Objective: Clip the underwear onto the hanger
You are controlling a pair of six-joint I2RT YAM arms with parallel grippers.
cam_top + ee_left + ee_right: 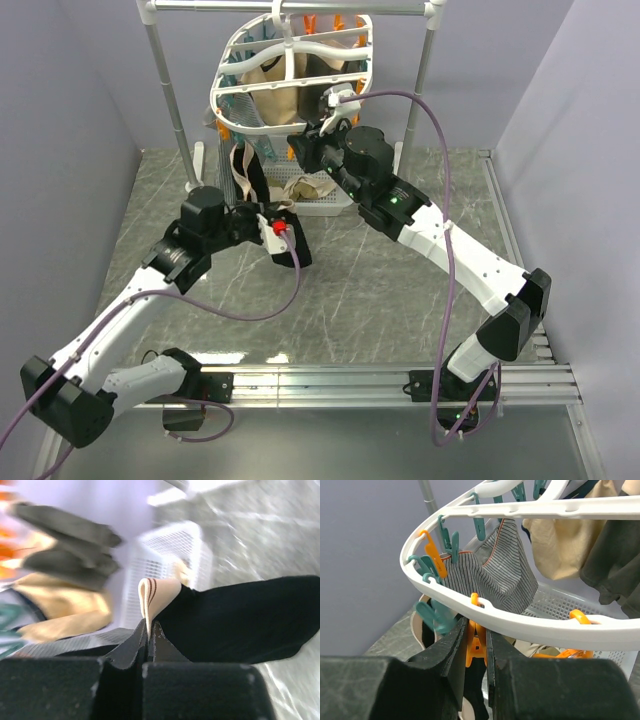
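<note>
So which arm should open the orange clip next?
Right, I think. The right gripper clamps an orange clothespin under the hanger, while the left gripper is busy pinching the underwear by its waistband.

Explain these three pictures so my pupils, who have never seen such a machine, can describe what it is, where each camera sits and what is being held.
The machine is a left arm and a right arm, bolted at the near edge of a marbled table. The wide picture looks down from above and behind them; the other two come from a camera on each wrist. On the table stand a white perforated basket and a grey rail stand, from which a white drying hanger hangs. The left gripper is shut on the beige waistband of the black underwear. The right gripper grips an orange clothespin under the hanger's rim.
</note>
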